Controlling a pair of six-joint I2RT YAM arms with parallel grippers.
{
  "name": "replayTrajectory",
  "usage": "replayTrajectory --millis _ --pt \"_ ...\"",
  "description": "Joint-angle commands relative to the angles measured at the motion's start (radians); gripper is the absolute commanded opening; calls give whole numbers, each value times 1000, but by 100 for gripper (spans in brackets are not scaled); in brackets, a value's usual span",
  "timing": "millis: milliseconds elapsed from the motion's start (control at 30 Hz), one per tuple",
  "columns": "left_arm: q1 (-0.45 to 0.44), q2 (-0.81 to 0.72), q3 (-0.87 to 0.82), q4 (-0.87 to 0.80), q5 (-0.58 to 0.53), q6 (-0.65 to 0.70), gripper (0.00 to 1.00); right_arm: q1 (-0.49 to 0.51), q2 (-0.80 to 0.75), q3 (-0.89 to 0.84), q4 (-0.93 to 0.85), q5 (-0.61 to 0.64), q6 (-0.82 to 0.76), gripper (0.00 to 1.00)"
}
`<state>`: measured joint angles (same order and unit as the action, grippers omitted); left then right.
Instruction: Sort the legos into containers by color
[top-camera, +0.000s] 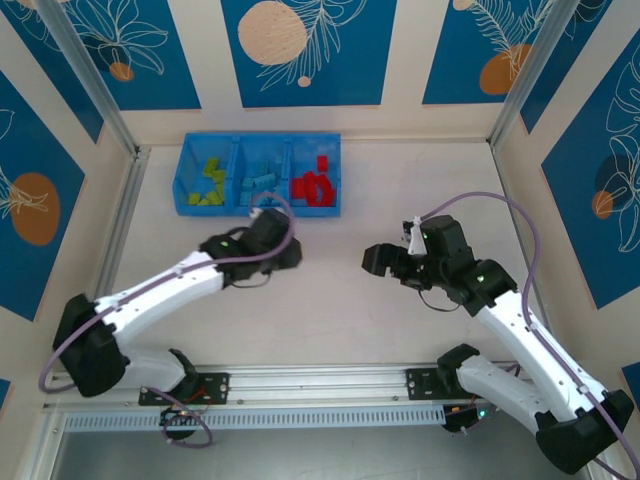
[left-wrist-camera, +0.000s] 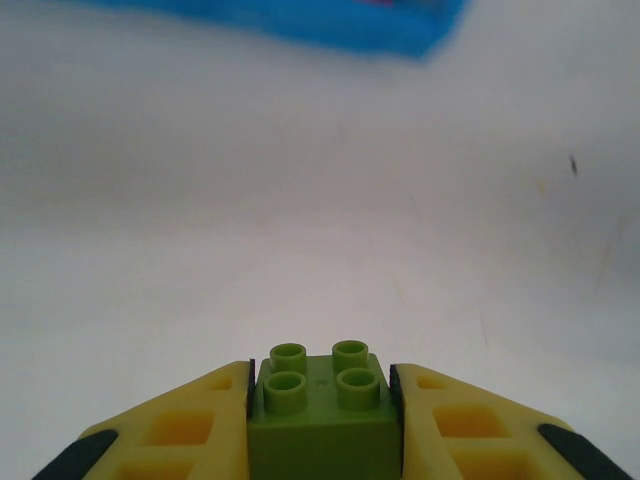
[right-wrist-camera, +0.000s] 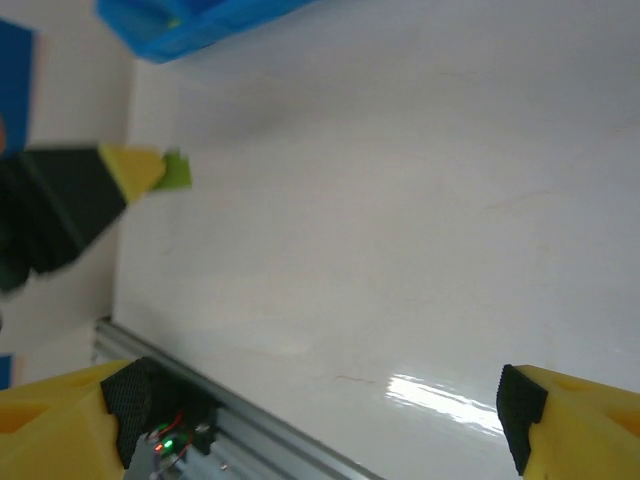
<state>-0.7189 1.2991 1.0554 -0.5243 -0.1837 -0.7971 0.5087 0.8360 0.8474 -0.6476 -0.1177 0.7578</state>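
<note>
My left gripper is shut on a lime green four-stud lego, squeezed between both yellow fingers above the bare white table. In the top view this gripper hangs just in front of the blue bin. The bin's three containers hold green legos on the left, light blue legos in the middle and red legos on the right. My right gripper stands open and empty at mid table. From the right wrist, its fingers are spread wide, and the held green lego shows beyond.
A metal rail runs along the near table edge by the arm bases. Patterned walls enclose the table on three sides. The bin's near wall crosses the top of the left wrist view.
</note>
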Motion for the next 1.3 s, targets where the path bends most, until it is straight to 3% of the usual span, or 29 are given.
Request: replayTrajectory --millis 0,133,300,533,700,800,933,1033,1133,1267 --pt "153 -52 9 -34 -8 78 32 48 -14 -31 147 -135 -25 92" --pt "366 -41 84 -9 -22 110 32 114 -2 -16 152 -58 -40 92" --pt "537 176 289 -17 -111 148 33 122 22 -8 125 3 -31 92" --pt "626 589 717 -164 -214 223 34 117 35 21 75 37 -51 93" --pt "644 799 976 -269 -212 246 42 105 42 19 77 51 -66 93" --pt "650 836 1032 -288 -199 266 54 95 43 21 70 64 -76 93" --pt "658 774 996 -284 -156 258 55 74 43 22 42 117 -102 94" --pt "655 642 876 -238 -71 238 55 38 41 22 21 187 -126 94" --pt "637 430 653 -126 -6 230 55 -21 38 15 9 304 -150 95" --pt "581 126 364 -8 -1 286 55 -125 32 -26 61 468 -206 95"
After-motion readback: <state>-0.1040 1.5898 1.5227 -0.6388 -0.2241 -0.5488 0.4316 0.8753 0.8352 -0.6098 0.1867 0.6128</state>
